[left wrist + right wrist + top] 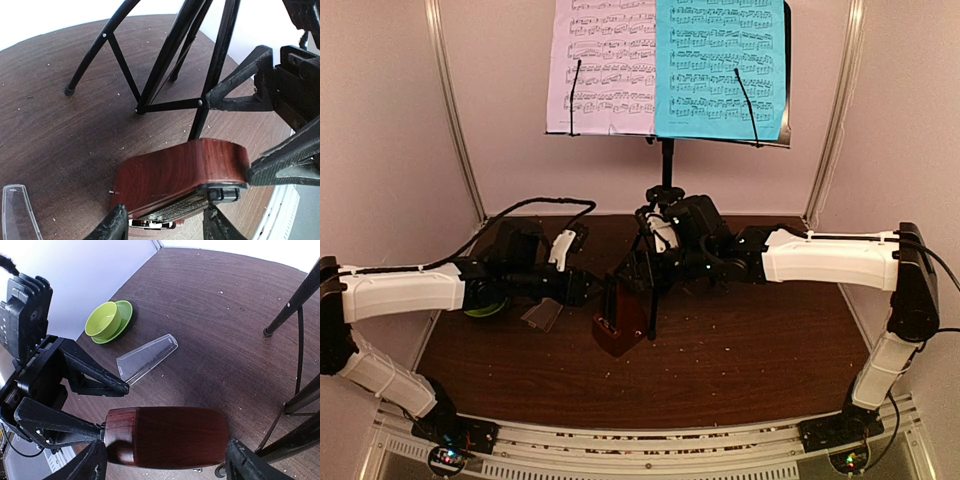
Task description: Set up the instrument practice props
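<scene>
The right gripper (pixel 162 462) is spread wide around the metronome (pixel 167 436), its fingers flanking the broad ends, while the left gripper (pixel 165 225) is closed partway about the narrower sides; whether either is truly clamped cannot be told. The metronome is judged rigid, fairly light and smooth-sided, so it is best taken low across its flat faces. It is seen as a polished reddish-brown wooden wedge on the table (pixel 750 340), just before the music stand's tripod (pixel 165 75), its clear cover (pixel 146 358) lying apart beside it.

We see a glossy reddish wood metronome (pixel 167 436), its clear smooth plastic cover (pixel 146 358), a shiny lime-green bowl (pixel 102 320), matt black metal stand legs (pixel 165 65), paper sheets (pixel 720 68), and a dark wood-grain table (pixel 750 340)
</scene>
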